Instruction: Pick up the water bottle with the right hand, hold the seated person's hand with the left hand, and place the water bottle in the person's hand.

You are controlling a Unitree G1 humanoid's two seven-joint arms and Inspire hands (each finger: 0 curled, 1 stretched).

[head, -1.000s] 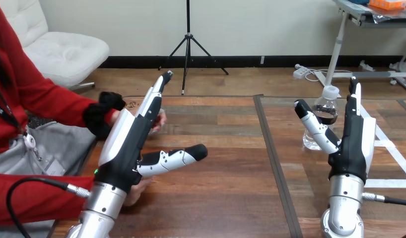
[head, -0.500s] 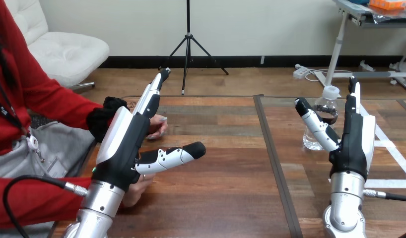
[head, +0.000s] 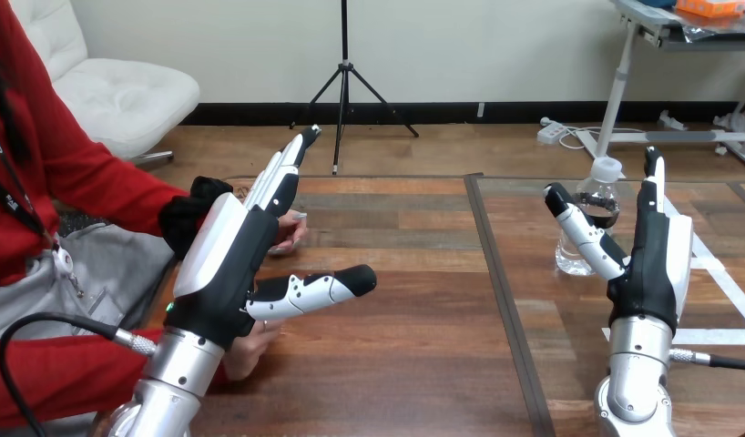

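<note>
A clear water bottle (head: 595,211) with a white cap stands upright on the table at the right. My right hand (head: 649,264) is raised just in front of it, open, fingers straight up and thumb spread toward the bottle, apart from it. My left hand (head: 230,264) is open at the left, fingers pointing away and thumb stretched to the right. The person's hand (head: 290,229) rests on the table behind my left fingers, mostly hidden by them. Another of the person's hands (head: 252,348) lies by my left wrist near the table's edge.
The wooden table (head: 405,309) has a dark seam running down its middle. White tape lines (head: 719,278) mark the surface at the far right, beside my right hand.
My left arm has barely moved. The person's hand behind it slid a little further onto the table. My right hand has shifted slightly.
</note>
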